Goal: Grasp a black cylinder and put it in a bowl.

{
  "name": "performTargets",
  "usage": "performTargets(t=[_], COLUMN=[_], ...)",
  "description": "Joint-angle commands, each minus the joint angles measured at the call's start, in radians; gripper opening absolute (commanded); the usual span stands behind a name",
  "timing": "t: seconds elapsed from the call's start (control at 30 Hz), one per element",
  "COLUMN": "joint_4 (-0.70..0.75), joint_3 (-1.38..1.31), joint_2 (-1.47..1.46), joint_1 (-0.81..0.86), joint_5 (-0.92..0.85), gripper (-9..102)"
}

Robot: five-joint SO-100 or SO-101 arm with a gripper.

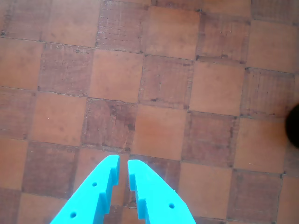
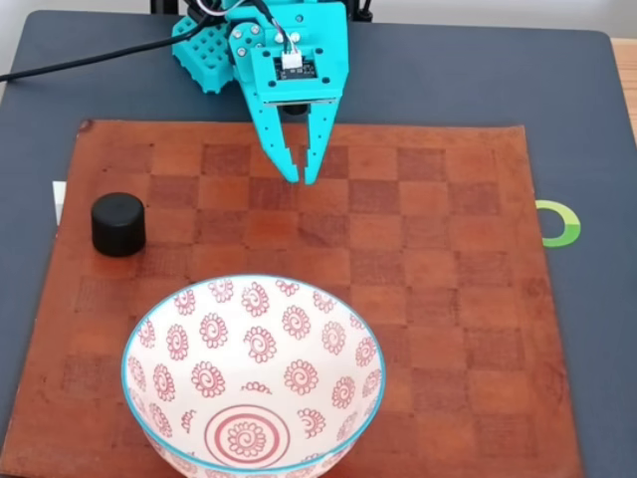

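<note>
This looks like a hobby robot setup on a home or office desk rather than a lab. A brown leather checkerboard mat (image 2: 418, 299) lies on a dark grey tabletop (image 2: 577, 110). At the mat's far edge stands a turquoise 3D-printed arm (image 2: 289, 70), its black cable (image 2: 90, 62) trailing left.

We note a dark grey table top (image 2: 587, 119) filling most of the fixed view, matte and evenly lit. On it lies a brown leather-like checkerboard mat (image 2: 448, 299), squares alternating lighter and darker, edges a little ragged. In the wrist view the mat (image 1: 163, 84) shows scored grain in its darker squares. A green ring mark (image 2: 560, 223) sits on the table just beside the mat's right edge. A pale strip of wall or floor (image 2: 80, 6) runs along the top. Light is soft, shadows faint.
</note>
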Motion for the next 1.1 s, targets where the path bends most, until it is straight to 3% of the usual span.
performTargets(t=[0.0, 0.8, 1.07], joint_4=[0.002, 0.031, 0.018], joint_3=[-0.018, -0.138, -0.247], joint_2=[0.051, 0.034, -0.186], joint_1=[0.002, 0.005, 0.011], joint_5=[-0.006, 0.009, 0.002], gripper=[0, 0, 0])
